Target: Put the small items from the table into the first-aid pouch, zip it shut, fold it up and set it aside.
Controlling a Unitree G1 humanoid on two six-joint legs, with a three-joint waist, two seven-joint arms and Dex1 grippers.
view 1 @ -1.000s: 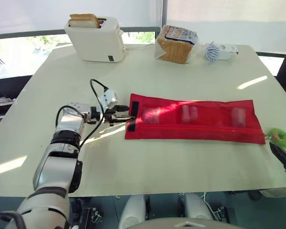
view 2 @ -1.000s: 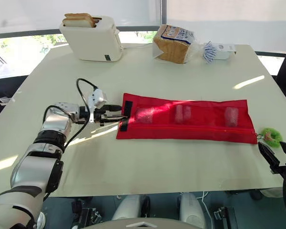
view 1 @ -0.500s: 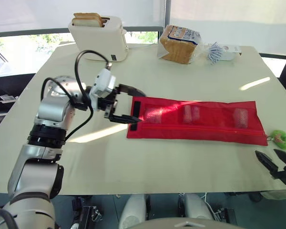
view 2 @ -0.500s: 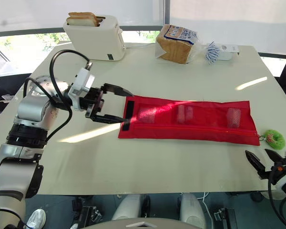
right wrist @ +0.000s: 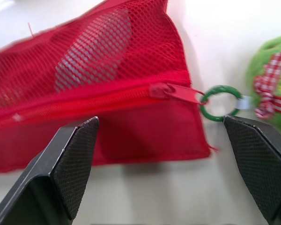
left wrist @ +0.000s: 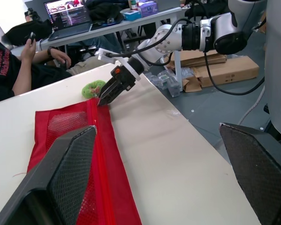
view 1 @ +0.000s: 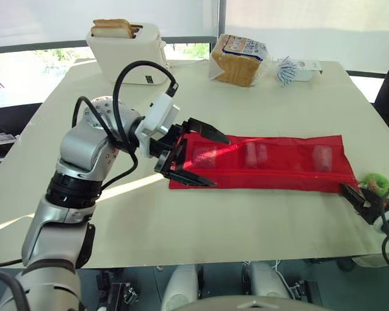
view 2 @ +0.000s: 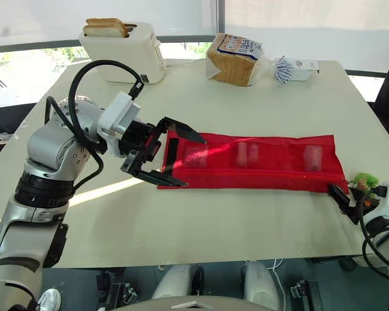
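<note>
My left claw (view 1: 220, 162) hangs spread wide over the left end of the red pouch (view 1: 272, 162), which lies flat across the table (view 1: 246, 220). My right claw (view 2: 342, 195), fingers apart, sits at the zipper pull (right wrist: 178, 92) at the pouch's right end.

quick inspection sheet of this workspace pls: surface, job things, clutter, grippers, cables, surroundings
Surface: cream table, sunlit patches.
Job's things: red mesh pouch flat, unfolded, small items in its pockets; zip pull at its right end, green ring and fluffy charm attached.
Clutter: toaster holding bread slices, bread bag, blue-white packet.
Grippers: left gripper open over pouch's left end; right gripper open at the zip pull.
Cables: black cable looping over left arm.
Surroundings: windows behind; seated person, cardboard boxes.
</note>
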